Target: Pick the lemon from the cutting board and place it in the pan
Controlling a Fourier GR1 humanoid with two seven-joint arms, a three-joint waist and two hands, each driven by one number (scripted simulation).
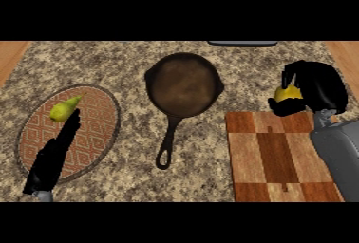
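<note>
- Fingers of my right hand (314,90) are curled round the lemon (286,93); only a yellow patch of it shows between the black fingers and thumb, so most of the fruit is hidden.
- I judge the lemon is lifted: hand and fruit sit at the far edge of the cutting board (280,156), partly out over the granite counter (133,180), though I cannot tell how high they are above it.
- My right forearm comes in along the board's right side from the near edge, which keeps the wood uncovered below the hand.
- To the left of the hand lies the cast-iron pan (184,85), with nothing in it, its handle pointing toward me. Hand and pan are well apart, so the lemon needs carrying left before release.
- I would aim for the middle of the pan's bowl, since a round fruit may roll if let go near the rim.
- My left hand (52,159) shows at the near left with straight fingers, lying over a round patterned placemat (95,123). Its fingertips reach just beside a yellow-green pear (63,110) on the mat; I cannot tell whether they touch it. That hand is resting and has no part in the task.
</note>
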